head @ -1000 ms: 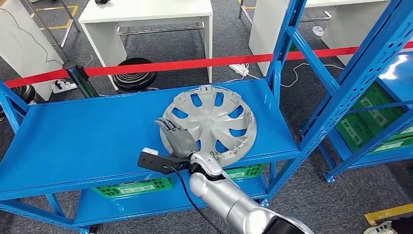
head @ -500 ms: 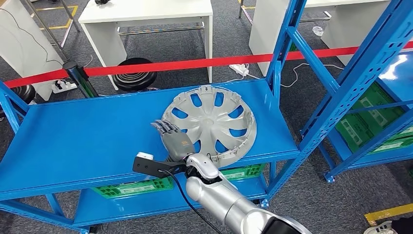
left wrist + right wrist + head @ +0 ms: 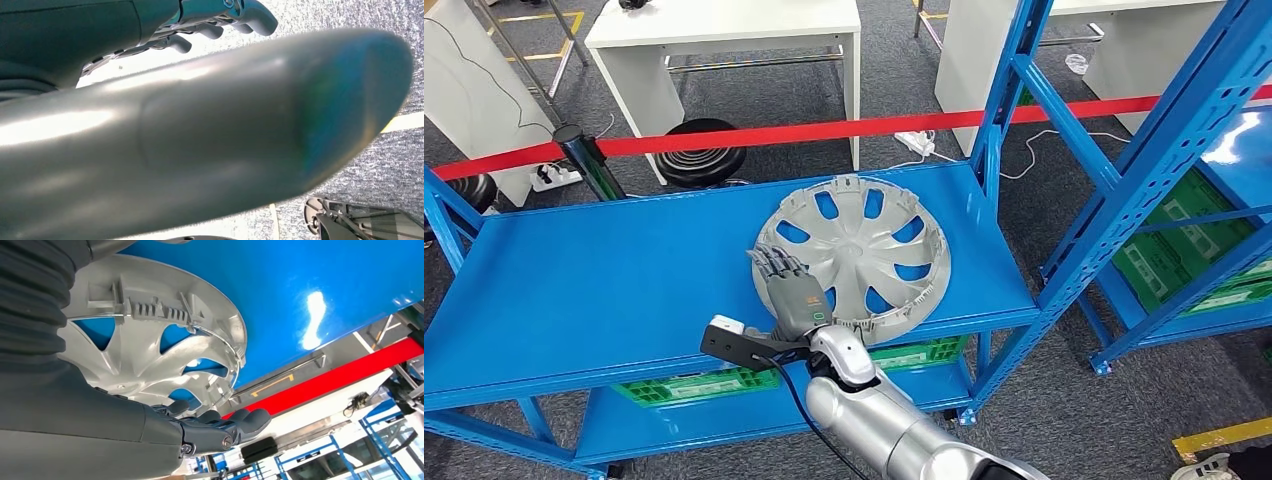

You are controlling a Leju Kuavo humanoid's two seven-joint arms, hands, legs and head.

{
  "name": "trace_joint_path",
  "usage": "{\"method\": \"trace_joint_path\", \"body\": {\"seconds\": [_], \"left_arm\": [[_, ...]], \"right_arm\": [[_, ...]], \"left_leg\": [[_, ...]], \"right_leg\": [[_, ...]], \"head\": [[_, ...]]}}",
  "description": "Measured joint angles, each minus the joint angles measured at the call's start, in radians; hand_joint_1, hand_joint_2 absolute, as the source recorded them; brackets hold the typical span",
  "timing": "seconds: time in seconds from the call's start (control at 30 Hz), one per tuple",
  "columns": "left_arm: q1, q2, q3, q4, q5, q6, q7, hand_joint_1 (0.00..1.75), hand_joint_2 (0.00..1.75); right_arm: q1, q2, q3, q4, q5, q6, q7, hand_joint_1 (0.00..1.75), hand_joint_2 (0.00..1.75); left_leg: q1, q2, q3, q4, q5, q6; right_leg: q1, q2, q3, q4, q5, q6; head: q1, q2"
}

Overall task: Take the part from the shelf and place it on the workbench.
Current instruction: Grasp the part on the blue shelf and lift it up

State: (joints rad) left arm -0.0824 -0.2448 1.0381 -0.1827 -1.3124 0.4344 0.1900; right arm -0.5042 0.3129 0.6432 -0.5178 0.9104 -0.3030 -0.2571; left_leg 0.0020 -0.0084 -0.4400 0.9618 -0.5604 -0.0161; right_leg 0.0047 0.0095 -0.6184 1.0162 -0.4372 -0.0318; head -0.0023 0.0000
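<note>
Head view first: the silver wheel cover (image 3: 856,258), the part to be taken, is seen lying flat, inner side up, on the top board of the blue shelf (image 3: 604,280), toward the board's 3 o'clock end and close to its front edge. The right hand (image 3: 789,285) is laid over the cover's rim at about 8 o'clock of the disc, with its fingers (image 3: 774,262) stretched out and a little spread across the rim; nothing is clasped by them. A red barrier tape (image 3: 824,130) is stretched behind the shelf at 12 o'clock, and a white table (image 3: 724,25) stands beyond it. Green crates (image 3: 704,383) are stored on the lower board.

Left wrist view: the left hand (image 3: 220,22) is shown against grey carpet, its fingers bent but apart, with nothing held.

Right wrist view: the ribbed underside of the cover's rim and its spokes are seen close up against the blue board, and the extended fingertips (image 3: 250,420) are placed just beside the rim; whether contact is made cannot be told.
</note>
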Motion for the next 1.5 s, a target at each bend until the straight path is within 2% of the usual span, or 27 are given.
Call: {"method": "trace_joint_path", "body": {"seconds": [0.23, 0.57, 1.1, 1.33, 1.5], "left_arm": [[0.001, 0.004, 0.014, 0.0, 0.007, 0.014, -0.006, 0.0, 0.0], [0.001, 0.012, 0.015, 0.002, -0.002, 0.002, 0.012, 0.0, 0.0], [0.001, 0.02, 0.015, 0.005, -0.005, -0.003, 0.033, 0.0, 0.0], [0.002, 0.022, 0.015, 0.006, -0.002, -0.007, 0.031, 0.0, 0.0], [0.002, 0.022, 0.016, 0.007, 0.001, -0.001, 0.016, 0.0, 0.0]], "right_arm": [[0.034, -0.021, -0.012, -0.03, -0.001, -0.048, 0.053, 0.0, 1.75], [0.134, -0.083, -0.065, -0.075, -0.007, -0.096, 0.053, 0.0, 1.75], [0.162, -0.121, -0.104, -0.107, 0.011, -0.13, 0.065, 0.0, 1.75], [0.174, -0.139, -0.117, -0.132, 0.078, -0.158, 0.129, 0.0, 1.75], [0.176, -0.157, -0.134, -0.15, 0.094, -0.158, 0.145, 0.0, 1.75]], "left_leg": [[-0.001, 0.0, 0.001, 0.0, 0.0, 0.0], [-0.001, 0.0, 0.0, 0.0, 0.0, 0.0], [-0.001, 0.0, 0.002, 0.0, 0.0, 0.0], [-0.001, 0.0, 0.002, 0.0, 0.0, 0.0], [-0.001, 0.0, 0.002, 0.0, 0.0, 0.0]], "right_leg": [[0.0, 0.0, 0.0, 0.0, 0.0, 0.0], [0.0, 0.0, 0.0, -0.001, 0.0, 0.0], [0.0, 0.0, 0.002, -0.001, 0.0, 0.0], [0.0, 0.0, 0.003, -0.001, 0.0, 0.0], [0.0, 0.0, 0.003, -0.001, 0.0, 0.0]], "head": [[0.0, 0.0], [0.0, 0.0], [0.0, 0.0], [0.0, 0.0], [0.0, 0.0]]}}
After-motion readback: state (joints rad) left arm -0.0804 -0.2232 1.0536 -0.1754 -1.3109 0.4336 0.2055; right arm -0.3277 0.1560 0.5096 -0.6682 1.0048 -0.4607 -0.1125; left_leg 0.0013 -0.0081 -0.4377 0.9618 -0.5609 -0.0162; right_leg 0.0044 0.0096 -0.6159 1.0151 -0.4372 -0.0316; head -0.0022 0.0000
